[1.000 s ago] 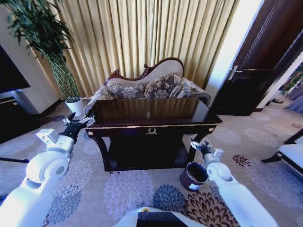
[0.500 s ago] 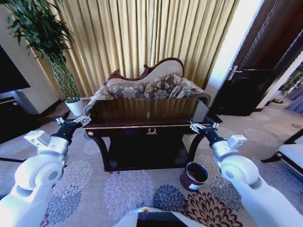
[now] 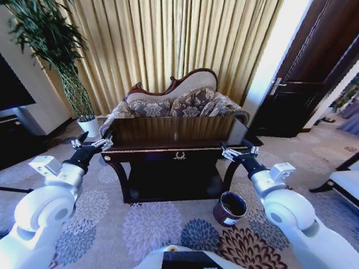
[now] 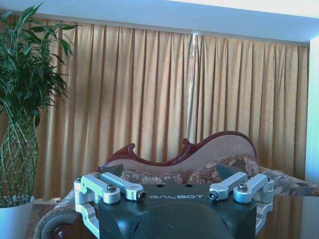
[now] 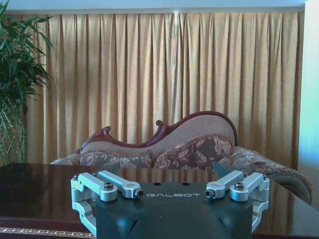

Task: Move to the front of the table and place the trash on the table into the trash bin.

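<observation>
Table: centred ahead of the robot at 12 o'clock, long axis running left to right, front rail with gold ornament facing the robot. Top surface is glossy.

Trash bin: on the carpet at 4 o'clock from the table centre, near the front right leg, upright, open mouth facing up.

Left gripper: fingers apart, holding nothing, at the table's front left corner.

Right gripper: fingers apart, holding nothing, at the front right corner.

Sofa stands directly behind the table; plant pot at 10 o'clock.
</observation>
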You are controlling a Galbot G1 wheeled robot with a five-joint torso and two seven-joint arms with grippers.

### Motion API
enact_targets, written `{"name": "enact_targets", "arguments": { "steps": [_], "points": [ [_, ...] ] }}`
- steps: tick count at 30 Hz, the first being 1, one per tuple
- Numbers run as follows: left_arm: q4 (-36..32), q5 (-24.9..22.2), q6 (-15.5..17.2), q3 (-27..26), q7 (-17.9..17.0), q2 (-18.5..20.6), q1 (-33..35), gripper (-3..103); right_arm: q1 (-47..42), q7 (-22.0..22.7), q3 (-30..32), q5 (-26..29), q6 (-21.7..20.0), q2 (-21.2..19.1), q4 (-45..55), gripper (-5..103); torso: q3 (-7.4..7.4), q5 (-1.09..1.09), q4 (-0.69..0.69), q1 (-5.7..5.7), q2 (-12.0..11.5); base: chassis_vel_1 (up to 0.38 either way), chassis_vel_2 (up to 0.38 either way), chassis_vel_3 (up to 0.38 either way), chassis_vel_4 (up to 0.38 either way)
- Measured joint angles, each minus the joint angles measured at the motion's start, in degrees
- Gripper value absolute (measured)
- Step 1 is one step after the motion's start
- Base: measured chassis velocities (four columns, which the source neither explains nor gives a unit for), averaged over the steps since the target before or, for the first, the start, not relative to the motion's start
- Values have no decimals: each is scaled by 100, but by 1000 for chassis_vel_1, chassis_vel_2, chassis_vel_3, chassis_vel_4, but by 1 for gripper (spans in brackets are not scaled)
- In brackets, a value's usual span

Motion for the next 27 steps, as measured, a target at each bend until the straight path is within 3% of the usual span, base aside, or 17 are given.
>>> {"name": "enact_targets", "arguments": {
  "steps": [27],
  "points": [
    [-163, 15, 52, 16, -102, 74, 65, 100, -154, 22, -67, -11, 28, 33, 103, 100, 0, -1, -1, 0, 0, 37, -36, -31, 39]
  ]
}}
